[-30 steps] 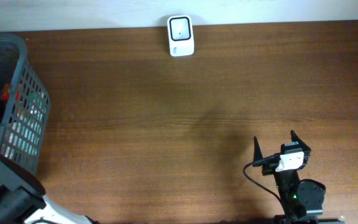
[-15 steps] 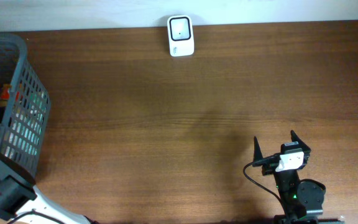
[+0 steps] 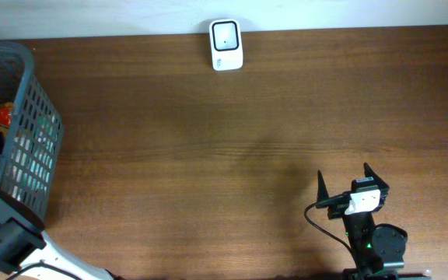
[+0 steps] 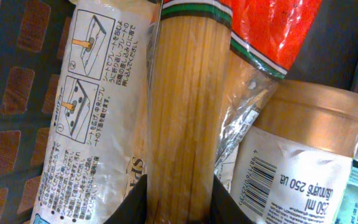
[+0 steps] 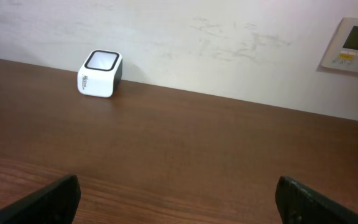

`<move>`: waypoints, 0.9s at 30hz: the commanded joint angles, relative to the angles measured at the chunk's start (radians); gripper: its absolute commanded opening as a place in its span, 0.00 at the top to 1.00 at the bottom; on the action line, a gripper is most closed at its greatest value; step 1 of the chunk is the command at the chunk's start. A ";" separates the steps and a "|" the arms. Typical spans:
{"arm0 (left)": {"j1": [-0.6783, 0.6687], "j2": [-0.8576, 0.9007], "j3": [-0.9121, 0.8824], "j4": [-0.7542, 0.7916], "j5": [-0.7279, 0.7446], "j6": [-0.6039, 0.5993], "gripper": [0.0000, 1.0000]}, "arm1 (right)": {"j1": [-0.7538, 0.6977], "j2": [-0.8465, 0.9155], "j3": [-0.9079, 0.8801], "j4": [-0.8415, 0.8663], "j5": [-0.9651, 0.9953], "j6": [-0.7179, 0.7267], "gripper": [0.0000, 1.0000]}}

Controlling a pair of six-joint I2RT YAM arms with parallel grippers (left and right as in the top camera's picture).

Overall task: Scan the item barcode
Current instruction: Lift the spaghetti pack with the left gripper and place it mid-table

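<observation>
In the left wrist view a clear pack of spaghetti (image 4: 188, 112) with a red, white and green band at its top lies among other goods in the grey basket (image 3: 23, 132). My left gripper (image 4: 180, 204) is shut on it, a black finger pressed against each side of the bundle. The white barcode scanner (image 3: 225, 45) stands at the table's far edge and also shows in the right wrist view (image 5: 100, 73). My right gripper (image 3: 344, 176) hovers open over the near right of the table, nothing between its fingers (image 5: 178, 193).
Beside the spaghetti lie a white packet with printed instructions (image 4: 92, 106), a red packet (image 4: 278, 31) and a gold-lidded jar (image 4: 306, 155) with a barcode on its label. A wall control panel (image 5: 353, 42) hangs behind the table.
In the overhead view the left arm's dark link has shifted only slightly, still leaving in view a red pack and a white item in the basket. The right arm has not moved.
</observation>
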 commanded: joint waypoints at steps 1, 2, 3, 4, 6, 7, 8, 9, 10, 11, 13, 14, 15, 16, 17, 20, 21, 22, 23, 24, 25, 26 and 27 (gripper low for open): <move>0.005 -0.002 -0.008 -0.006 0.012 -0.021 1.00 | -0.001 -0.006 -0.009 0.000 0.005 0.000 0.01; 0.005 -0.023 -0.007 -0.005 0.047 -0.021 1.00 | -0.001 -0.006 -0.009 0.000 0.005 0.000 0.01; 0.005 -0.050 0.002 -0.005 0.089 -0.021 1.00 | -0.001 -0.006 -0.009 0.000 0.005 0.000 0.01; 0.005 -0.082 0.014 -0.005 0.134 -0.021 1.00 | -0.001 -0.006 -0.009 0.000 0.005 0.000 0.01; 0.005 -0.159 0.037 0.000 0.220 -0.059 1.00 | -0.001 -0.006 -0.009 0.000 0.005 0.000 0.01; 0.005 -0.187 0.043 0.011 0.230 -0.098 1.00 | -0.001 -0.006 -0.009 0.000 0.005 0.000 0.01; 0.005 -0.216 0.045 0.024 0.238 -0.135 1.00 | -0.001 -0.006 -0.009 0.000 0.005 0.000 0.01; 0.005 -0.270 0.045 0.043 0.249 -0.187 1.00 | -0.001 -0.006 -0.009 0.000 0.005 0.000 0.01; 0.005 -0.308 0.045 0.054 0.249 -0.220 1.00 | -0.001 -0.006 -0.009 0.000 0.005 0.000 0.01; 0.005 -0.354 0.045 0.066 0.250 -0.254 1.00 | -0.001 -0.006 -0.009 0.000 0.005 0.000 0.01; 0.005 -0.444 0.045 0.090 0.285 -0.300 1.00 | -0.001 -0.006 -0.009 0.000 0.005 0.000 0.01; 0.005 -0.484 0.045 0.104 0.309 -0.320 1.00 | -0.001 -0.006 -0.009 0.000 0.005 0.000 0.01; 0.005 -0.537 0.045 0.130 0.343 -0.375 1.00 | -0.001 -0.006 -0.009 0.000 0.005 0.000 0.01; 0.002 -0.576 0.045 0.148 0.372 -0.407 1.00 | -0.001 -0.006 -0.009 0.000 0.005 0.000 0.01; -0.005 -0.615 0.045 0.164 0.386 -0.441 1.00 | -0.001 -0.006 -0.009 0.000 0.005 0.000 0.01; -0.087 -0.745 0.044 0.166 0.386 -0.505 1.00 | -0.001 -0.006 -0.009 0.000 0.005 0.000 0.01; -0.131 -0.782 0.044 0.159 0.386 -0.505 1.00 | -0.001 -0.006 -0.009 0.000 0.005 0.000 0.01; -0.194 -0.821 0.044 0.153 0.386 -0.505 1.00 | -0.001 -0.006 -0.009 0.000 0.005 0.000 0.01; -0.234 -0.838 0.044 0.148 0.386 -0.505 1.00 | -0.001 -0.006 -0.009 0.000 0.005 0.000 0.01; -0.312 -0.856 0.044 0.131 0.385 -0.505 1.00 | -0.001 -0.006 -0.009 0.000 0.005 0.000 0.01; -0.399 -0.859 0.044 0.101 0.385 -0.505 1.00 | -0.001 -0.006 -0.009 0.000 0.005 0.000 0.01; -0.469 -0.853 0.040 0.071 0.373 -0.509 1.00 | -0.001 -0.006 -0.009 0.000 0.005 0.000 0.01; -0.519 -0.843 0.037 0.047 0.366 -0.509 1.00 | -0.001 -0.006 -0.009 0.000 0.005 0.000 0.01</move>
